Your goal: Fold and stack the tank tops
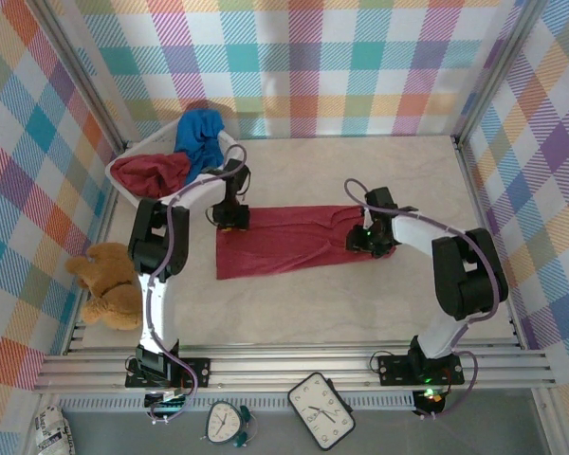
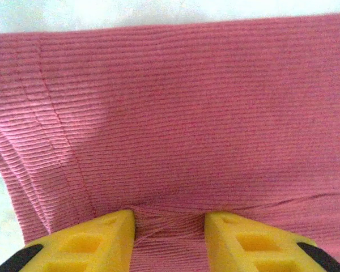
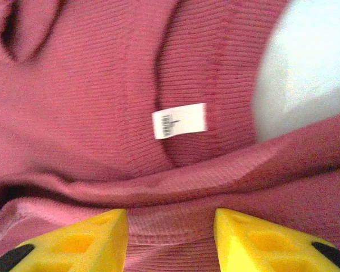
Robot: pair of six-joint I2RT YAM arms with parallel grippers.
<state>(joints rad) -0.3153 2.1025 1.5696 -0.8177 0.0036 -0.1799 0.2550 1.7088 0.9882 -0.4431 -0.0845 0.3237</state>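
Note:
One dark red tank top [image 1: 294,242] lies spread flat across the middle of the table. My left gripper [image 1: 232,220] presses down on its far left corner. The yellow fingers [image 2: 110,232] stand a little apart, and ribbed red cloth [image 2: 170,113] puckers in the gap between them. My right gripper [image 1: 372,242] is down on the strap end at the right. Its fingers [image 3: 102,235] are apart over a hem, near the white label [image 3: 179,120]. A second dark red top [image 1: 150,173] and the blue top [image 1: 201,136] lie bunched in the basket.
The white mesh basket [image 1: 133,152] stands at the back left, close behind my left arm. A brown teddy bear [image 1: 109,284] sits at the left edge. Two clocks [image 1: 321,409] lie below the table's front rail. Bare table [image 1: 360,171] lies behind and in front of the spread top.

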